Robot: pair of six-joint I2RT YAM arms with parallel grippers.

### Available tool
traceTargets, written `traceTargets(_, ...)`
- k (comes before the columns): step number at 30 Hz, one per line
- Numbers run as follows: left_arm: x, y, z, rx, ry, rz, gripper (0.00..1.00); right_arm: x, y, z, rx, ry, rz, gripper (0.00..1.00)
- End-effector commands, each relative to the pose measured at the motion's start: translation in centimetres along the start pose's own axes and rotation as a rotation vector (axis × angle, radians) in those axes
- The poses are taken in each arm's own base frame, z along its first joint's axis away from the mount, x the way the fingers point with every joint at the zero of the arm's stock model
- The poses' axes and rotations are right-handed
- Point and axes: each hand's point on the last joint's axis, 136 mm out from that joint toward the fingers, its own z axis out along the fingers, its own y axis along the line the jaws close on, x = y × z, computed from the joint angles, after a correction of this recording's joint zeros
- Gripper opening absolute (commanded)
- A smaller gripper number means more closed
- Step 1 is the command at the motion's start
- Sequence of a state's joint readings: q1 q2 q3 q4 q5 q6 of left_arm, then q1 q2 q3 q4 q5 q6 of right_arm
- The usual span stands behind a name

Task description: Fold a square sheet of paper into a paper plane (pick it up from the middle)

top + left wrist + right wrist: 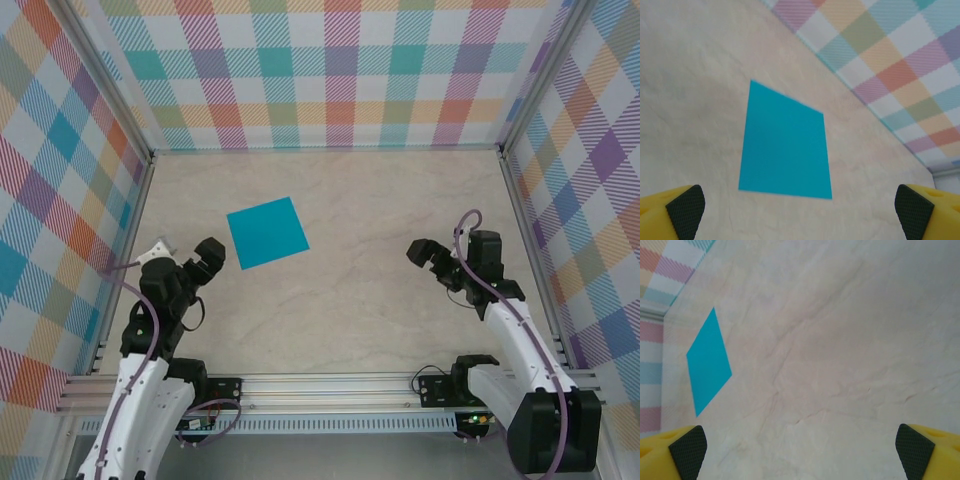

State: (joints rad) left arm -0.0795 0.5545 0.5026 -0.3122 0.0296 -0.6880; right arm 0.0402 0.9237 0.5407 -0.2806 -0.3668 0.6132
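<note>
The square sheet of paper (pixel 267 232) lies flat and unfolded on the beige tabletop, left of centre; it is plain teal-blue. My left gripper (pixel 208 260) hovers just to its near left, open, nothing between its fingers. In the left wrist view the sheet (pixel 785 144) lies straight ahead of the open left gripper (pixel 800 212). My right gripper (pixel 428 256) is open over the right side of the table, well apart from the paper. The right wrist view has the sheet (pixel 708 363) far off to the left of the open right gripper (pixel 800 452). No paper plane is formed.
Plaid-patterned walls (pixel 330 70) close in the table at the back and both sides. An aluminium rail (pixel 330 385) runs along the near edge by the arm bases. Bare marbled tabletop (pixel 360 290) spreads between the two grippers.
</note>
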Motion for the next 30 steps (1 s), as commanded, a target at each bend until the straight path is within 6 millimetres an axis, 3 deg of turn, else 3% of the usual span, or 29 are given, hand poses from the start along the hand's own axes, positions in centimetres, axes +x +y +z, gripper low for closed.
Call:
traceTargets(1, 4.1, -0.5, 1.6, 0.001, 0.269, -0.079, 1.0, 1.2, 1.9, -0.3, -0.104, 0.075, 0.056, 1.0)
traceTargets(6, 6.4, -1.8, 4.5, -0.038, 0.469, -0.005, 1.0, 1.5, 2.1, -0.3, -0.111, 0.094, 0.044, 1.0)
traceTargets(10, 8.2, -4.3, 6.9, -0.019, 0.516, 0.047, 1.0, 2.1, 3.1, -0.6, -0.153, 0.139, 0.043, 1.0)
traceTargets(18, 11.6, -6.5, 11.2, -0.082, 0.614, 0.155, 1.0, 3.2, 3.6, -0.6, -0.195, 0.184, 0.045, 1.0)
traceTargets(25, 10.2, -7.9, 16.5, -0.163, 0.582, 0.222, 1.0, 2.5, 4.4, 0.3, -0.208, 0.21, 0.047, 1.0)
traceTargets(30, 11.1, -7.6, 20.2, -0.236, 0.629, 0.232, 1.0, 2.5, 4.7, 1.4, -0.194, 0.241, 0.048, 1.0)
